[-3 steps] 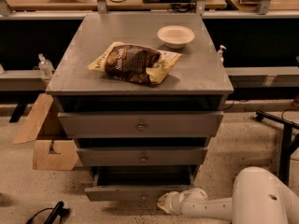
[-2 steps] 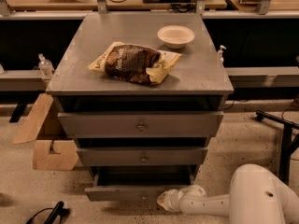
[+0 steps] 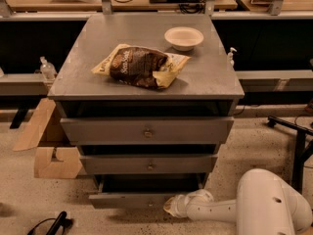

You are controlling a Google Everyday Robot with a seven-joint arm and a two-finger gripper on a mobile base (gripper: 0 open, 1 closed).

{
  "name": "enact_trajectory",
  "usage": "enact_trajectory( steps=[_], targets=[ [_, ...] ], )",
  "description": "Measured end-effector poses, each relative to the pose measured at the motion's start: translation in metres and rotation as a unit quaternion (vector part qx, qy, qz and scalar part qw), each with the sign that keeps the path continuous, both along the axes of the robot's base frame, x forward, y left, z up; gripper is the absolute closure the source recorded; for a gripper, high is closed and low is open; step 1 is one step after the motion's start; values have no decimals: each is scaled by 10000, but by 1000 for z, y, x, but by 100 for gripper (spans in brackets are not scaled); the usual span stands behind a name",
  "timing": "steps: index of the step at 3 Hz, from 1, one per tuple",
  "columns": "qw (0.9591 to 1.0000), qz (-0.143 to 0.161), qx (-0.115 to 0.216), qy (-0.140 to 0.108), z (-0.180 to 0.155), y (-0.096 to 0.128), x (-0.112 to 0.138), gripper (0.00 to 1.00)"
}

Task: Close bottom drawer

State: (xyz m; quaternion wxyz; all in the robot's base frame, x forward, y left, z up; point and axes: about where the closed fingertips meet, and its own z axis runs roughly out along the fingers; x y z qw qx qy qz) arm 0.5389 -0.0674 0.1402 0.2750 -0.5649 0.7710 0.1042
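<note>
The bottom drawer (image 3: 128, 200), lowest of three, stands pulled out, hardly further in than a second ago. The gripper (image 3: 172, 206) has edged to its front's right end; how open, I cannot tell. Closing the drawer has barely begun.

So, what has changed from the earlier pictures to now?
Very little. The hand has crept slightly left in the picture, at the right end of the bottom drawer, and the white arm behind it shifted with it. The bottom drawer is still pulled out about as far. The chip bag and bowl on the cabinet top have not moved.
</note>
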Motion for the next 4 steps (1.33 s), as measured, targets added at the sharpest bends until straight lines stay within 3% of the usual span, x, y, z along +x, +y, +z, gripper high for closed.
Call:
enact_trajectory(
  steps=[2, 3, 4],
  targets=[
    [9998, 85, -74, -178, -1, 4, 22, 100],
    [9993, 133, -158, -310, -6, 8, 47, 100],
    [9993, 133, -158, -310, -6, 8, 47, 100]
  ],
)
